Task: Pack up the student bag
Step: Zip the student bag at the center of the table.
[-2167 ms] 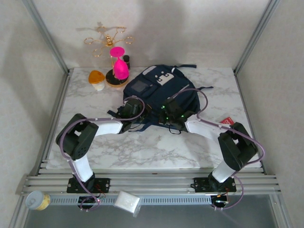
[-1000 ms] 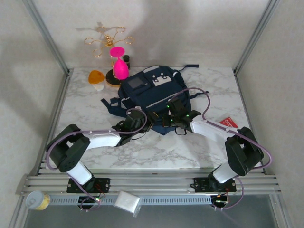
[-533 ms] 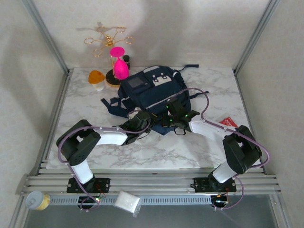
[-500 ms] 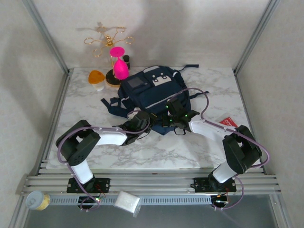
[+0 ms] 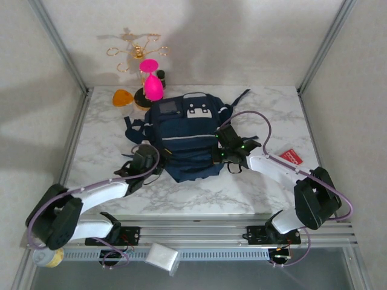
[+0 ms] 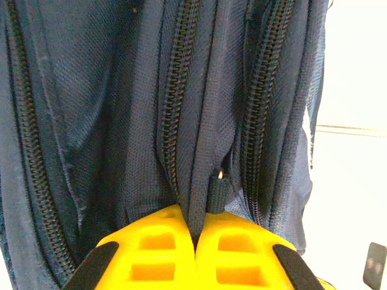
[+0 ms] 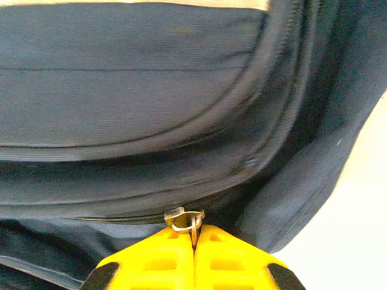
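Right gripper [image 7: 193,233] pinches the zipper pull [image 7: 182,218]; left gripper [image 6: 197,227] clamps a fold of the student bag [image 5: 181,139]. Tug askew and that small ring could slip free.

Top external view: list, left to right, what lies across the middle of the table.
left gripper → student bag → right gripper → red card

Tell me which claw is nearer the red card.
Right. The right claw pinches the edge of the student bag facing the red card; the left claw pinches the opposite edge.
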